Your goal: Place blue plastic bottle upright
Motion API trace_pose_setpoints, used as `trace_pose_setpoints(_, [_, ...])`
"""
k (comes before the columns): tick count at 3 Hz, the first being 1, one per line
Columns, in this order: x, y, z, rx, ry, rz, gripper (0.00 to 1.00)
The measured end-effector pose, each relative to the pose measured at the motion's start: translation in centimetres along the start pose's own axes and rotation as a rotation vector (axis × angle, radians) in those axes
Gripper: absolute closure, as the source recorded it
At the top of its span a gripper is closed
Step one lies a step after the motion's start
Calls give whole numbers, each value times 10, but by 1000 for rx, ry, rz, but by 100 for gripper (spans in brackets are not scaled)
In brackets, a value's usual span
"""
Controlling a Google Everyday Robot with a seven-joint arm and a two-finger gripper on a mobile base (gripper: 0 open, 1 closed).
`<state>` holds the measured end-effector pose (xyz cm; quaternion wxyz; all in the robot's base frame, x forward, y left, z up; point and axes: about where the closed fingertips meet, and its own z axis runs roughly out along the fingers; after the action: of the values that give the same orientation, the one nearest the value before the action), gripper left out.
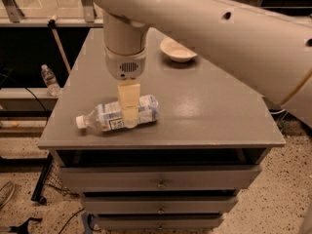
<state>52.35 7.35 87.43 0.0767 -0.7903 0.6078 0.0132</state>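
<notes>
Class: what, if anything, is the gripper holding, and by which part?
Cannot be told: the gripper sits at the middle of the lying blue plastic bottle.

The grey table [209, 111] carries the blue plastic bottle [147, 109] on its side near the front edge and a white bowl [178, 50] at the back, with the gripper [129, 120] over the bottle's middle.

Blue plastic bottle [108, 117]: clear glossy plastic, matt wrap label. Gripper [129, 122], directly over the bottle: matt cream plastic. Table [209, 106]: smooth grey top, soft sheen. Bowl [178, 50], behind the bottle: glossy white.
</notes>
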Motion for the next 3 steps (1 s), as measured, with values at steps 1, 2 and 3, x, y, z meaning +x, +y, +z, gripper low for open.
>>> trace_pose_setpoints(1, [-11, -1, 11, -15, 9, 5, 0])
trace_pose_setpoints(2, [-21, -2, 20, -25, 42, 6, 0])
trace_pose_setpoints(3, [-27, -1, 27, -35, 67, 8, 0])
